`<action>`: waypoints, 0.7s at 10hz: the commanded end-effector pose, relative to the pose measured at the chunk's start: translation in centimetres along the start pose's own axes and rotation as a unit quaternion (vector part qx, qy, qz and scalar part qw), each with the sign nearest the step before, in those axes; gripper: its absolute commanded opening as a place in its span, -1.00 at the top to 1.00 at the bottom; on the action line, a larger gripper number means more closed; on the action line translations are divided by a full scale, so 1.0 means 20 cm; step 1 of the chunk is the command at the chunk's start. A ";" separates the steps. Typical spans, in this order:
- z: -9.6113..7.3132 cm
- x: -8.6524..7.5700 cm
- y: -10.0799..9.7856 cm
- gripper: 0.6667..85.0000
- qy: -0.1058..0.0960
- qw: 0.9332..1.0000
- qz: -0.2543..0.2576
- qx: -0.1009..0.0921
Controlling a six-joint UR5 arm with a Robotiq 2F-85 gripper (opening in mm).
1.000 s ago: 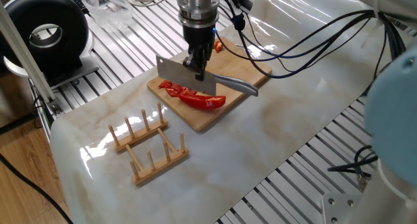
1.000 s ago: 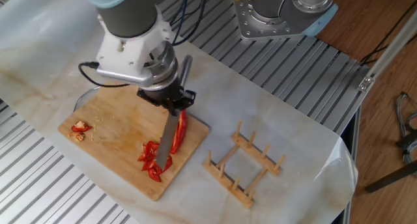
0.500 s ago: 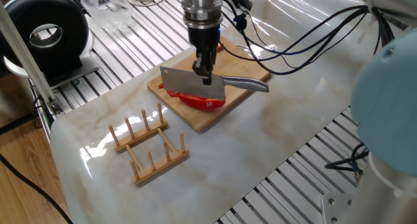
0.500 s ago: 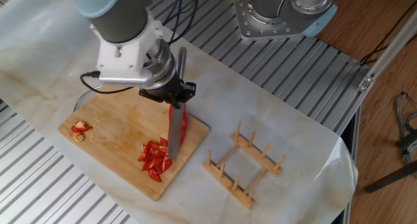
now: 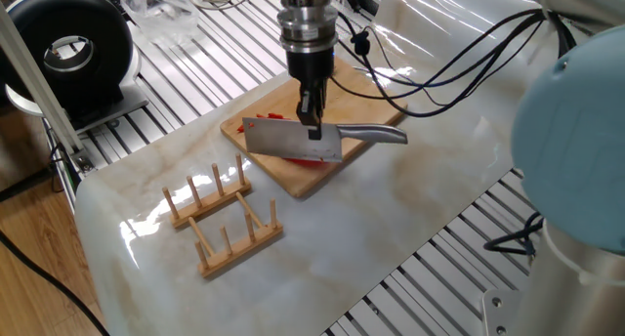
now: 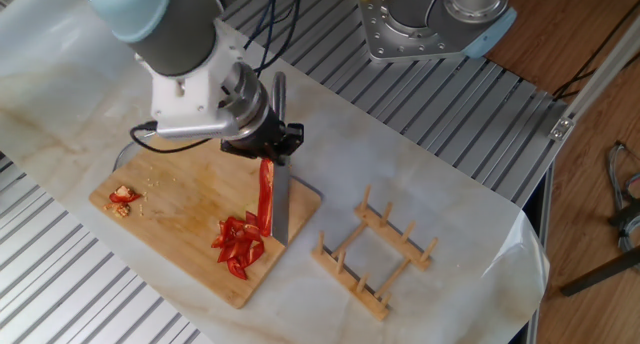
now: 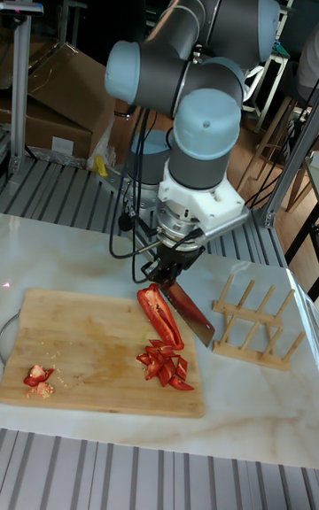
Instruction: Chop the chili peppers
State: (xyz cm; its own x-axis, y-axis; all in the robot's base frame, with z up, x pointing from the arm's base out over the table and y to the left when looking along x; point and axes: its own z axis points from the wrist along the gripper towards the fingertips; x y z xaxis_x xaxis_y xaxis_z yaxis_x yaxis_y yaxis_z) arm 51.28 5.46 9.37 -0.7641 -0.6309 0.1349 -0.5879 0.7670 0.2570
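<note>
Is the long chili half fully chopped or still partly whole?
Partly whole: the long chili half lies uncut beside the knife, with cut pieces piled at its end.

Arm bent low, claw (image 5: 311,116) pointing down, clamped.

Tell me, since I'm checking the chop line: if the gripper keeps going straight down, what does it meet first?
Probably the cutting board: the gripper points down, and its cleaver appears beside the long chili pepper, though depth is unclear.
</note>
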 end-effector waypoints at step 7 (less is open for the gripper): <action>-0.08 0.02 -0.33 0.98 0.044 0.963 -0.232 0.126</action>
State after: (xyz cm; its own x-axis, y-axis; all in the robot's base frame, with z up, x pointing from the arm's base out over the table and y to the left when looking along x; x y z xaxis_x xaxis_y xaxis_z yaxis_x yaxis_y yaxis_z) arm 54.00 1.24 8.73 -0.5156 -0.8439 0.1485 -0.8411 0.5315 0.1003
